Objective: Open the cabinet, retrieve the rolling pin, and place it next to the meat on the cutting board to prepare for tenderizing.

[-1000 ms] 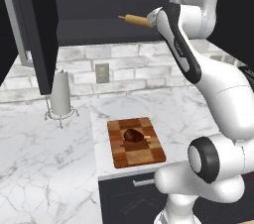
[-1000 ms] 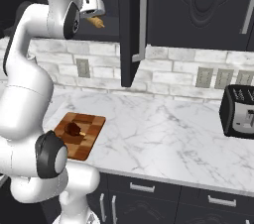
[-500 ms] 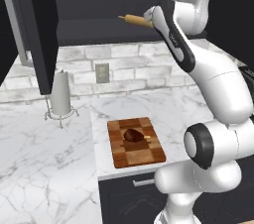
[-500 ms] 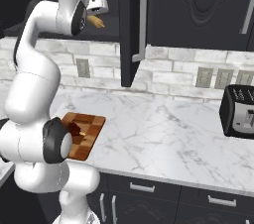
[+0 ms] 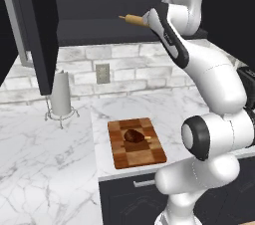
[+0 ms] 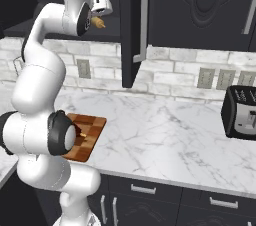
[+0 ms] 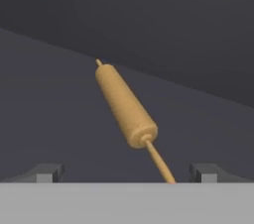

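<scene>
The rolling pin (image 7: 126,105) lies on the shelf inside the open cabinet (image 5: 99,5), its near handle pointing toward my hand camera and running down between the two fingertips (image 7: 47,172). From the left base camera I see the rolling pin (image 5: 133,19) jutting leftward from the raised wrist at shelf height; from the right base camera its tan end (image 6: 98,22) shows just beside the gripper (image 6: 99,6). I read the gripper (image 7: 126,172) as spread wide, jaws apart on either side of the handle and not clamped on it. Below, the meat (image 5: 133,135) sits near the middle of the checkered cutting board (image 5: 142,157) on the marble counter (image 5: 45,164). A paper towel holder (image 5: 61,97) stands to the board's left by the open cabinet door (image 5: 42,30). A toaster (image 6: 241,112) sits well apart at the counter's right.
</scene>
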